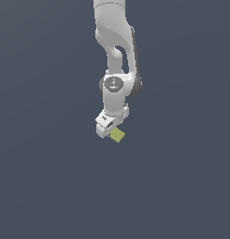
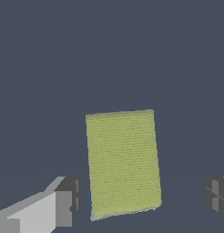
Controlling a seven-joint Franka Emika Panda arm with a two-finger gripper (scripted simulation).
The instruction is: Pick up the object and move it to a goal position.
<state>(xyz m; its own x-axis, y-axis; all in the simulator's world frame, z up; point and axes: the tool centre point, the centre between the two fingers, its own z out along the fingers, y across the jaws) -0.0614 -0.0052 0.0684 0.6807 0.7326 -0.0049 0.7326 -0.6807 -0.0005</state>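
Presently, findings as observed:

Arm: the white Panda arm (image 1: 115,51) is reaching down from the top edge of the exterior view, its wrist pointing downward.

Hand: the white hand (image 1: 109,131) is hanging at the end of the arm, tilted slightly. In the wrist view its two fingers are standing wide apart, one finger (image 2: 63,202) to one side of the block and the other at the far edge of the picture, with a clear gap between each dark pad and the block. The hand is spread and is gripping nothing.

Object: the yellow-green flat block (image 2: 123,164) is lying between the spread fingers, closer to one finger than the other, its long sides slightly skewed to the line of the fingers. A faint grid-like texture is showing on its top face. In the exterior view the block (image 1: 118,135) is showing just below the hand, toward the exterior view's right of it.

Contact: whether the fingertips are touching the surface cannot be told.

Counter: a plain dark grey-blue surface (image 1: 51,186) is filling both views.
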